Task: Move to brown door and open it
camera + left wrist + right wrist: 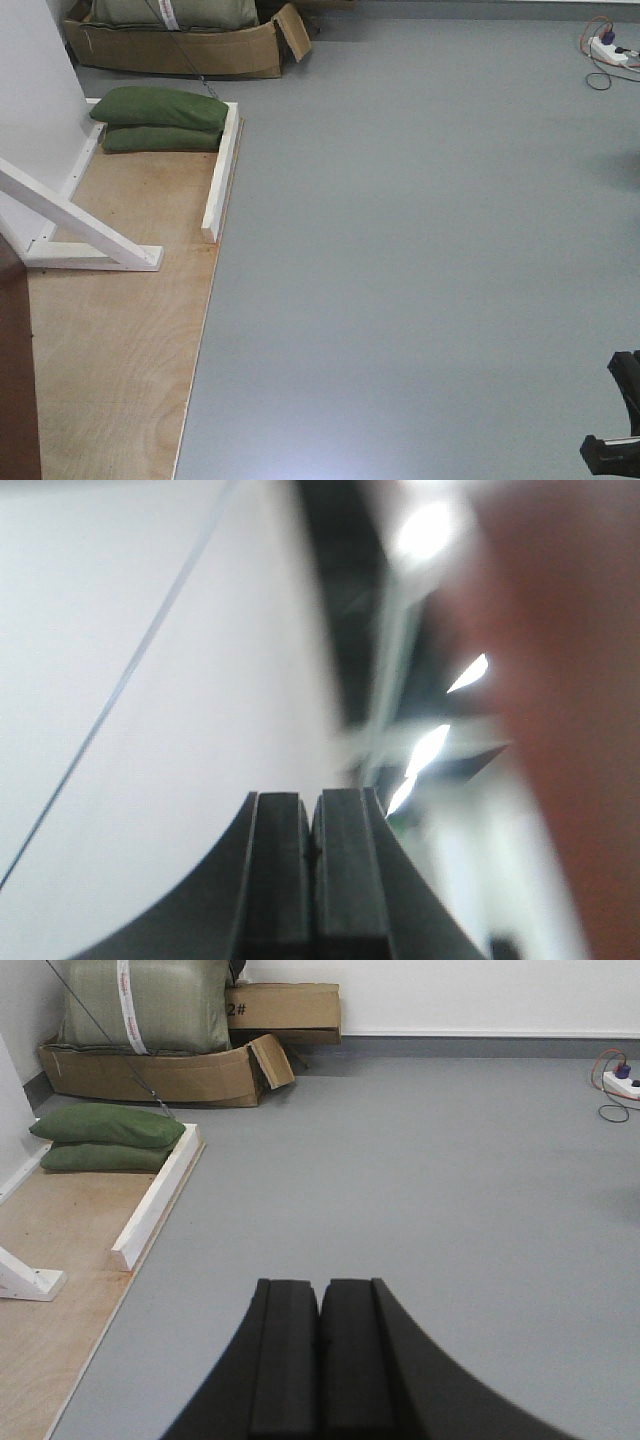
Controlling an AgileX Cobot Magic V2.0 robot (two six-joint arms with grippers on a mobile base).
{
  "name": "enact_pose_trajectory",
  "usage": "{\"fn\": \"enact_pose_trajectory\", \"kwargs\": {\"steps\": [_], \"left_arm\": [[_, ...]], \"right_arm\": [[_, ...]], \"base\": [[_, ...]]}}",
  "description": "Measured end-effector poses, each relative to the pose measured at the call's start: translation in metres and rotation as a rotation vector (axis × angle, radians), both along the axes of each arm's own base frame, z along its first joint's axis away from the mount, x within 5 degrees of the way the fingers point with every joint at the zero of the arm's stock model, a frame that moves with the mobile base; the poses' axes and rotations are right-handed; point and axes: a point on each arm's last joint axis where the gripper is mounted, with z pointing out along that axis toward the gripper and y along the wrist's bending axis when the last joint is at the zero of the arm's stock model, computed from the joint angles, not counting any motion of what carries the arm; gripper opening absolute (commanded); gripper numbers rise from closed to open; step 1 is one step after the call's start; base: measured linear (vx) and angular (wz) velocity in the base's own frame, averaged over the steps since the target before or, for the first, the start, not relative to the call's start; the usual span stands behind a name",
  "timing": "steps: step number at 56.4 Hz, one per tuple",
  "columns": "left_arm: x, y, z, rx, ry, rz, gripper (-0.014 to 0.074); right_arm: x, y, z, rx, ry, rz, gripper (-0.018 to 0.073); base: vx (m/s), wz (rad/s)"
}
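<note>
1. The left claw [312,810] is closed, its two black fingers pressed flat together with nothing between them.
2. The brown door [575,700] shows only as a blurred reddish-brown surface filling the right side of the left wrist view, close to that claw; a white wall [150,730] fills the left side.
3. In the front view a dark brown strip at the lower left edge beside the plywood board [120,350] may be the same door; I cannot tell.
4. The right claw [320,1290] is also closed and empty, above the grey floor [420,1180].
5. A cardboard box [285,1005] by the far wall bears the handwritten mark "2#".
6. A green sack [160,1005] carries a white tape band with reddish print too small to read.
7. Two green sandbags [105,1135] lie stacked inside the white frame [90,235].
</note>
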Motion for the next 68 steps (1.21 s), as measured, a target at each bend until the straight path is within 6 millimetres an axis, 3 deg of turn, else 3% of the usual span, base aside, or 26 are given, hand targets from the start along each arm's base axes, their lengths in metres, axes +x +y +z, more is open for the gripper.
{"fn": "enact_pose_trajectory", "kwargs": {"steps": [5, 12, 34, 44, 68], "left_arm": [[-0.021, 0.004, -0.011, -0.166, -0.188, 0.095, 0.0067], [-0.028, 0.004, -0.014, -0.220, -0.223, 0.123, 0.0067], [-0.021, 0.008, -0.016, -0.286, -0.088, 0.177, 0.0067], [-0.008, 0.013, -0.014, -0.311, -0.038, 0.258, 0.0067], [0.023, 0.043, 0.038, -0.431, -0.114, 0.443, 0.0067]], "right_arm": [[0.000, 0.000, 0.000, 0.000, 0.000, 0.000, 0.0000], [0.000, 0.000, 0.000, 0.000, 0.000, 0.000, 0.0000], [0.000, 0.000, 0.000, 0.000, 0.000, 0.000, 0.0000], [0.000, 0.000, 0.000, 0.000, 0.000, 0.000, 0.0000], [0.000, 0.000, 0.000, 0.000, 0.000, 0.000, 0.0000]], "base": [[0.00, 0.00], [0.00, 0.00], [0.00, 0.00], [0.00, 0.00], [0.00, 0.00]]}}
